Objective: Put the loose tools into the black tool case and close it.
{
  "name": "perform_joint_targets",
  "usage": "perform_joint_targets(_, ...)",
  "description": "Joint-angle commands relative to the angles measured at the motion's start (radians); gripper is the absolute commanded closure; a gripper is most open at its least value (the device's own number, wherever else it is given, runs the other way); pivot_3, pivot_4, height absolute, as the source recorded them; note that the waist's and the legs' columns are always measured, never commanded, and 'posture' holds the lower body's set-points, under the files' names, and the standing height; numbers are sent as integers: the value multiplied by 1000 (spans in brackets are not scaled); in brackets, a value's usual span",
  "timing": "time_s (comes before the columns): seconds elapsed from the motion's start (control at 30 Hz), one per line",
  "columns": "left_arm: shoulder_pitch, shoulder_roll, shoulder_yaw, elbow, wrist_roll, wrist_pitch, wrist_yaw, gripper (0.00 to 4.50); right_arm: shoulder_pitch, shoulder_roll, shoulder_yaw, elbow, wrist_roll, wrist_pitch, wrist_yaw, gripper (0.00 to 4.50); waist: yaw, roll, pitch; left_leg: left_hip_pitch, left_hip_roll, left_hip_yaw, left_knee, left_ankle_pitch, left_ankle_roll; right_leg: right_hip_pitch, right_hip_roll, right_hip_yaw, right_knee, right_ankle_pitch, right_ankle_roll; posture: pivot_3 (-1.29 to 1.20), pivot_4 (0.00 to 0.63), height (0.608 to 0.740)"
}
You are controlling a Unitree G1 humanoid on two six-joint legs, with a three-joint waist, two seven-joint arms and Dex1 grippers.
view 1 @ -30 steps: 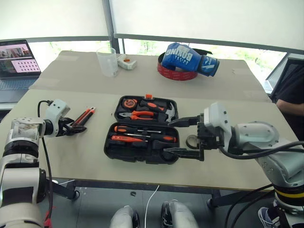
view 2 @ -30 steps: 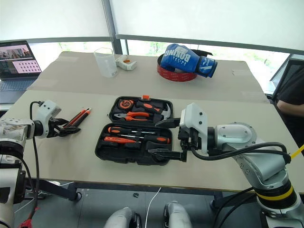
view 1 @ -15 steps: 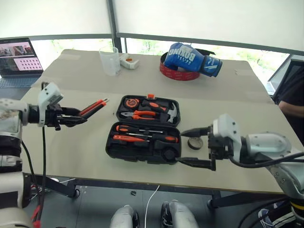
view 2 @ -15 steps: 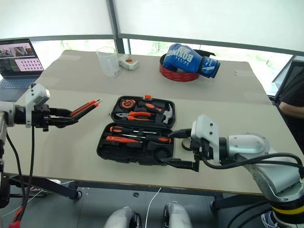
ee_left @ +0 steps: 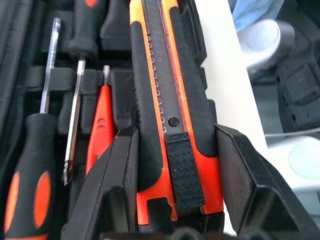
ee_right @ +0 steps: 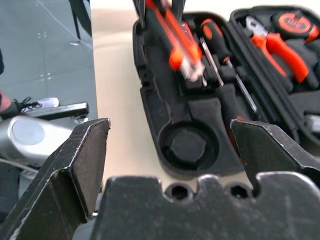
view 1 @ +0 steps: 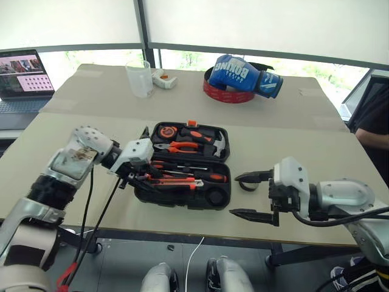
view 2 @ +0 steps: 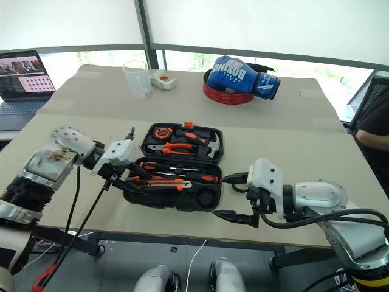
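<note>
Lying open on the table (view 1: pixel 73 201): black tool case (view 1: pixel 189 165). Left gripper (ee_left: pixel 172 165), fingers clamped on the black-orange utility knife (ee_left: pixel 167 107), holds it over the case's near half, beside two screwdrivers (view 1: pixel 182 167). Right gripper (view 1: pixel 250 196), fingers wide apart, empty, just right of the case; small dark tape roll (view 1: pixel 245 184) between them.

The utility knife (ee_left: pixel 167 105) has ribbed matt rubbery grips; the black tool case (view 1: pixel 209 196) looks matt moulded plastic.
</note>
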Motion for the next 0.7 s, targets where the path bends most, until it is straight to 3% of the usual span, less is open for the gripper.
perform_joint_targets(0.03,-34,17,-56,23,-30,-43,-4,2764,21,12,-39,-39,21,9,-33,0,2,0,0,0,0,0,0,0,0,0,0,0,0,0,0,0,150,714)
perform_joint_targets(0.47,-78,-27,-162,101,32,-119,-4,2764,19,29,-69,-38,54,42,-93,0,9,0,0,0,0,-1,1,0,1,0,1,0,0,0,0,0,150,714)
perform_joint_targets(0.53,-81,-31,-156,86,7,-79,-4,1761,20,30,-72,-39,61,46,-96,0,9,0,0,0,-1,-1,1,0,1,0,1,0,0,0,0,0,150,714)
perform_joint_targets(0.57,-84,-32,-151,76,-8,-60,-4,1557,21,29,-73,-40,63,47,-96,0,9,0,0,0,-1,-1,1,0,1,0,1,0,0,0,0,0,150,714)
perform_joint_targets(0.7,-102,-18,-128,33,-61,0,-4,45,24,25,-70,-42,66,47,-90,0,9,0,0,-1,0,-1,1,0,1,0,1,0,0,0,0,0,150,714)
